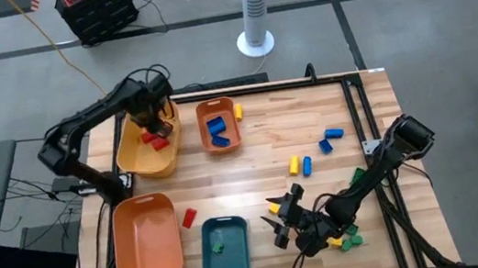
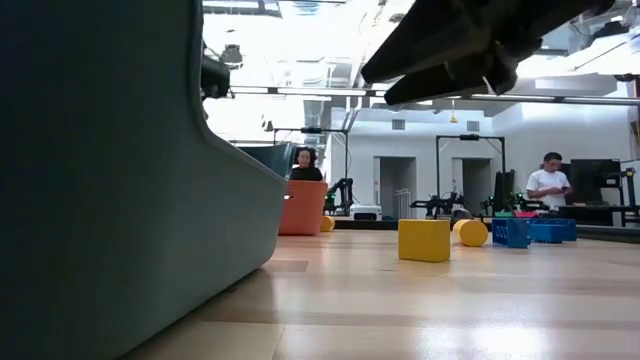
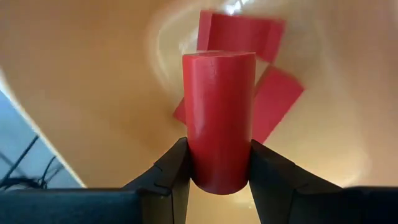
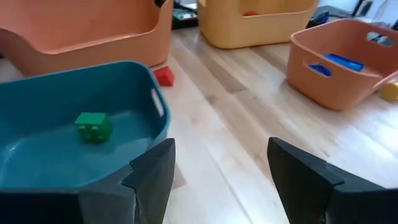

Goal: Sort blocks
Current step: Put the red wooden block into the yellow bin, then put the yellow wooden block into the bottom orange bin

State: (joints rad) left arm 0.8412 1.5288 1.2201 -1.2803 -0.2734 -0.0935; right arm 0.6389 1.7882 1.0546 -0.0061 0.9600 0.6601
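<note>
Wooden bench (image 1: pixel 252 165): left pincer (image 3: pixel 217 177) at 10 o'clock clamps a red cylinder block (image 3: pixel 219 118) over the yellow tray (image 1: pixel 145 160), probably sorting reds together. Right pincer (image 4: pixel 217 174) gapes empty near 5 o'clock.

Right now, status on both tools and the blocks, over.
Left tool over yellow tray, clamped on red cylinder. Right tool open, empty, near teal tray. Loose blocks on table; nothing in the way.

Robotics lab: rigs (image 2: pixel 470 170), tabletop arms
</note>
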